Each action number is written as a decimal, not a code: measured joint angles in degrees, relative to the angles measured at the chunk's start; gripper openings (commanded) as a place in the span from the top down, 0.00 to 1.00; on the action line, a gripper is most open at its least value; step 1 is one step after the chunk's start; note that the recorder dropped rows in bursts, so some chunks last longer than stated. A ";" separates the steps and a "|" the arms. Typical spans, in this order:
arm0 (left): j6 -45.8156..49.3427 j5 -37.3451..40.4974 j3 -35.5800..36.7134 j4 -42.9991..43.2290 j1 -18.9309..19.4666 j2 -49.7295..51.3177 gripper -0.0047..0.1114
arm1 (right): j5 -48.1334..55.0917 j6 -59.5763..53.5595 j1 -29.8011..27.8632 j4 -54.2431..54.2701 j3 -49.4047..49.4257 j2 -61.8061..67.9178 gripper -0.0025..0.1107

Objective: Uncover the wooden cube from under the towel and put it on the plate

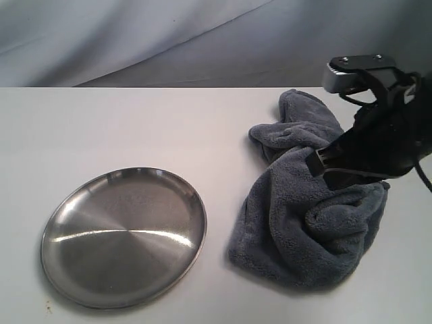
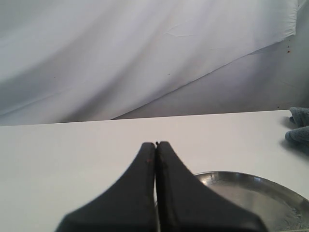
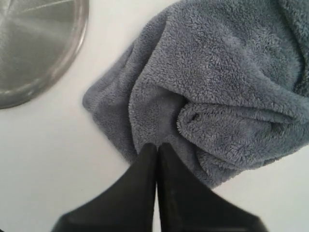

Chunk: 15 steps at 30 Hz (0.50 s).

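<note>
Two pincers are on my screens, and both are clenched. My left pincer (image 2: 156,143) hangs empty over the white table (image 1: 135,128), its black fingers pressed flat together. The near rim of the round brushed-silver metal plate (image 1: 121,236) lies just beyond it. My right pincer (image 3: 157,145) is above the fluffy dark grey-blue plush towel (image 1: 304,229), with its tips meeting well clear of the cloth. From its wrist camera I see no pile caught between the fingers, so I read it as closed on nothing.

The towel lies bunched in a heap on the right side of the table, near the plate but not touching it. The pale wooden cube shows in none of my views. I take it to be under that heap, but I can't say under which fold. The plate is bare.

I judge we are at the very first step, uncovering, with nothing lifted off yet. The next move calls for opening the right pincer, pushing it into a thick fold near the top of the heap and closing firmly. Then I would draw the cloth up and away from the plate, slowly enough that the cube is not dragged or tipped along with it. Only once the cube shows can I choose a grasp across two flat faces and carry it to the plate.
</note>
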 measured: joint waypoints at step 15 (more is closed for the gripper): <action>0.00 0.00 0.00 0.00 0.00 0.00 0.96 | 5.26 7.75 0.00 -2.83 -10.98 16.51 0.31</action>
